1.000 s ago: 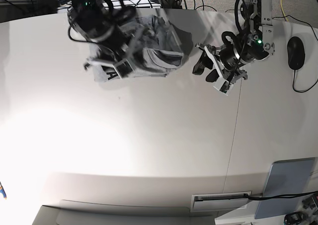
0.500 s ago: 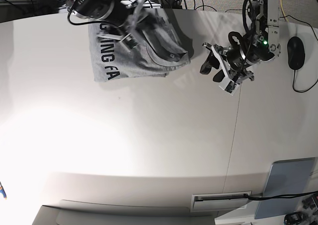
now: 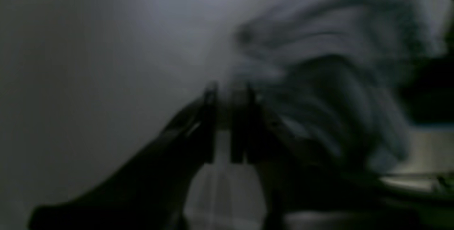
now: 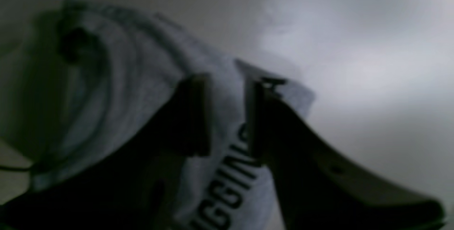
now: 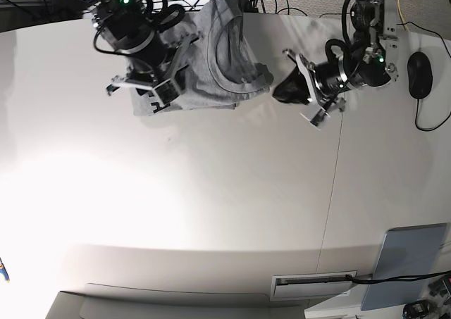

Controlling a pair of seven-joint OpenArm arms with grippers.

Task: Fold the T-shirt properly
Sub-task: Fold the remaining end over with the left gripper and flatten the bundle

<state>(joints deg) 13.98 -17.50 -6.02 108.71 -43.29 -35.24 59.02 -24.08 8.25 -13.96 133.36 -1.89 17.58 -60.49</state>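
Squaring that bundle calls for slow, even pulls on edges, not bunched middles. Nearest me, the left gripper (image 5: 304,101) hangs beside the cloth, not touching; its blurred fingers are nearly closed, though I cannot tell whether they are still moving. Farther back, the right gripper (image 4: 227,116) has fingers spread over the T-shirt (image 5: 225,65), which lies beneath it: soft heather-grey cotton, rumpled into rounded folds, black block lettering peeking between the fingers.
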